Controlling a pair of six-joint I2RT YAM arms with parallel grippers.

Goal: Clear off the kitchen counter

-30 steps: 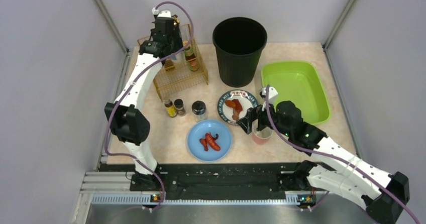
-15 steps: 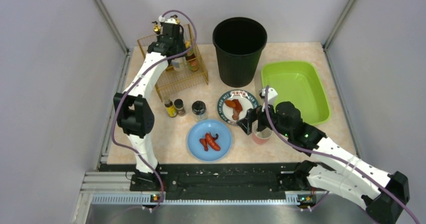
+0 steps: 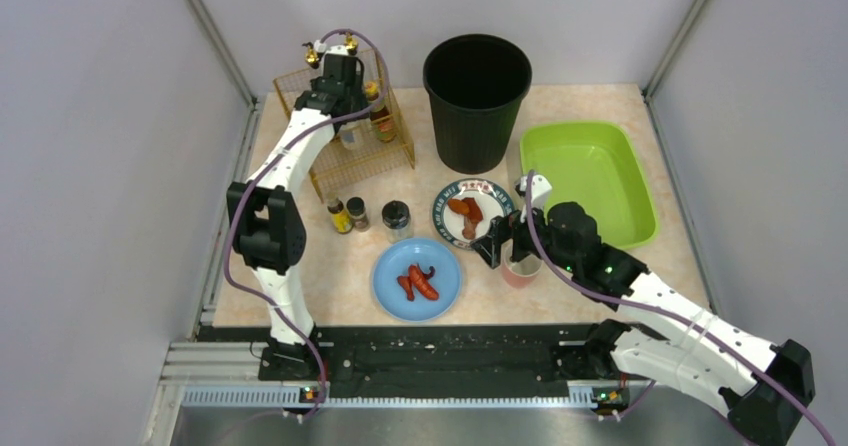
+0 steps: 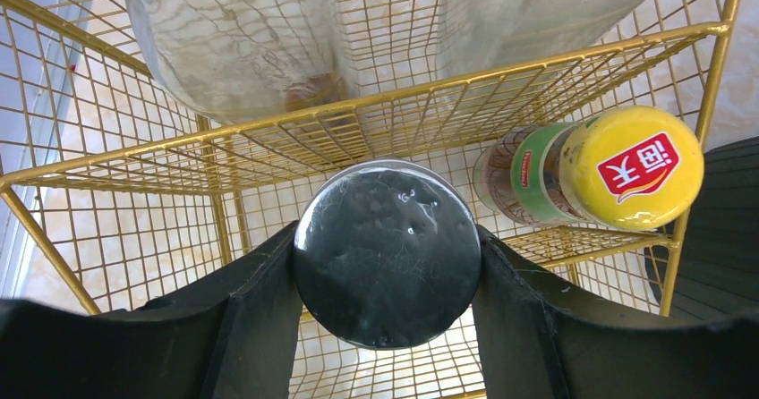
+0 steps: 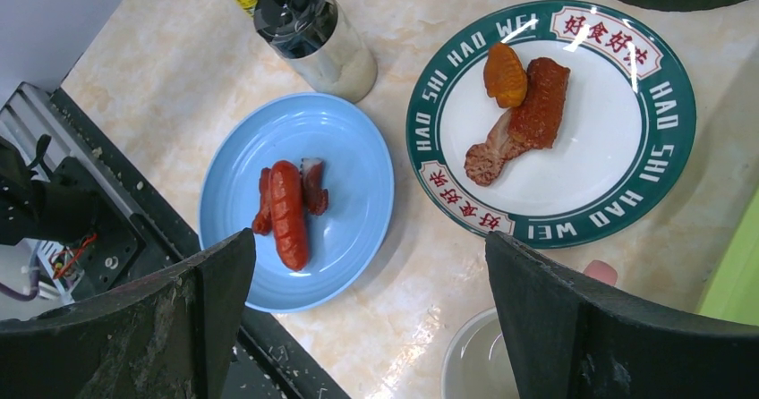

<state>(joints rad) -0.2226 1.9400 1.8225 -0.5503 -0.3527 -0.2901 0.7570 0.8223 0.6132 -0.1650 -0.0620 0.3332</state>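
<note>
The left gripper [image 4: 387, 258] is clenched on a dark-lidded jar [image 4: 385, 211], one finger either side of the lid, and hangs over the gold wire rack [image 3: 365, 166] at the far left; my guess is the jar is bound for a place beside the yellow-capped bottle [image 4: 626, 171] already shelved there; the right gripper [image 5: 369, 242] hovers with its fingers spread wide and grasping nothing, just above a pink cup [image 3: 521, 272], which looks like its next pick; the kitchen counter [image 3: 590, 101], speckled beige-pink, fills the middle of the booth and carries plenty: a blue plate [image 5: 345, 148] of sausages [image 5: 288, 211], a green-rimmed plate [image 5: 582, 166] with meat scraps [image 5: 537, 104], a shaker [image 3: 397, 219] and two small bottles [image 3: 345, 214], a black bin [image 3: 476, 96] and a lime-green tray [image 3: 590, 181] at the back, likely for scraps and dishes; plain grey walls close in on three sides, a black rail [image 3: 450, 351] runs along the near edge
</note>
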